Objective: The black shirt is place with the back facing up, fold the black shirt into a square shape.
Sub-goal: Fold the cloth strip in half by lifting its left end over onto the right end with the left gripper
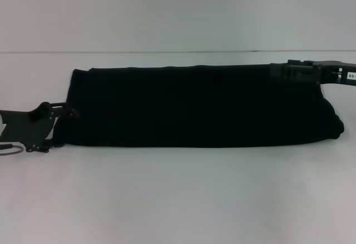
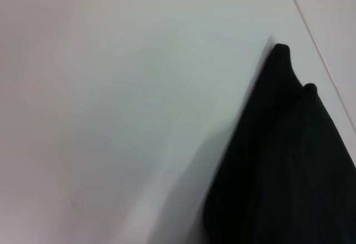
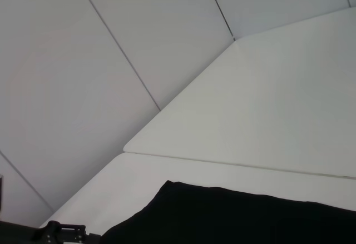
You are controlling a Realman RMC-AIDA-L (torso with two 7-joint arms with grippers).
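Head view: white table (image 1: pixel 178 199) fills the lower frame, meeting a second white table section at upper frame. Black shirt (image 1: pixel 194 108) lies across the centre as a long folded band. Left gripper (image 1: pixel 62 123) sits at the band's lower-left end, right gripper (image 1: pixel 281 69) at its upper-right edge; the left is open, the right's finger opening cannot be told

Left wrist view: shirt (image 2: pixel 289 172) occupies the lower right, two small peaks at its top; bare table (image 2: pixel 111 99) elsewhere

Right wrist view: shirt (image 3: pixel 233 216) along the bottom edge, table (image 3: pixel 267 110) above it, panelled wall (image 3: pixel 83 88) at upper left
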